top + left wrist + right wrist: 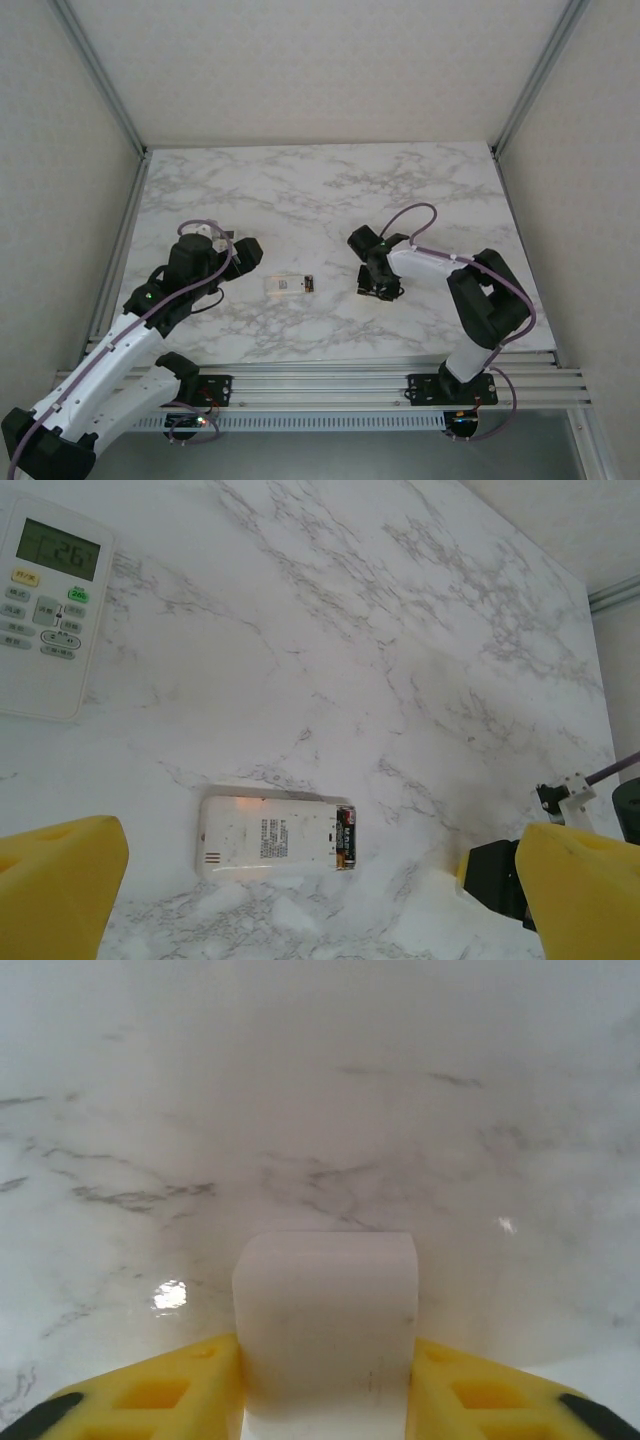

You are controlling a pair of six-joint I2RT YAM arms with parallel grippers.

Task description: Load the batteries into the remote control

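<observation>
- A dark battery with a reddish-copper band (345, 840) sits in the open compartment at the right end of a white rectangular plastic remote control (265, 840), low and centre in the left wrist view. Whether a second cell lies beside it cannot be told.
- The remote lies face down, its printed label up, flat on the grey-veined white marble table (300, 190).
- From the top external camera the remote (287, 285) is a small pale bar at the centre of the frame between the two arms, with its dark battery end (309, 284) pointing right.
- The left gripper (320, 890) is spread wide and holds nothing, its yellow fingers (55, 890) in the bottom corners, clear of the remote.
- The right gripper (325, 1390) pinches a white curved plastic piece (325, 1300) between its yellow pads (160, 1395), just above the marble.
- Overhead, the left gripper (243, 258) sits left of the remote and the right gripper (380, 290) to its right.
- The left wrist camera adds a second white remote with a green lit display (45, 600), face up at upper left.
</observation>
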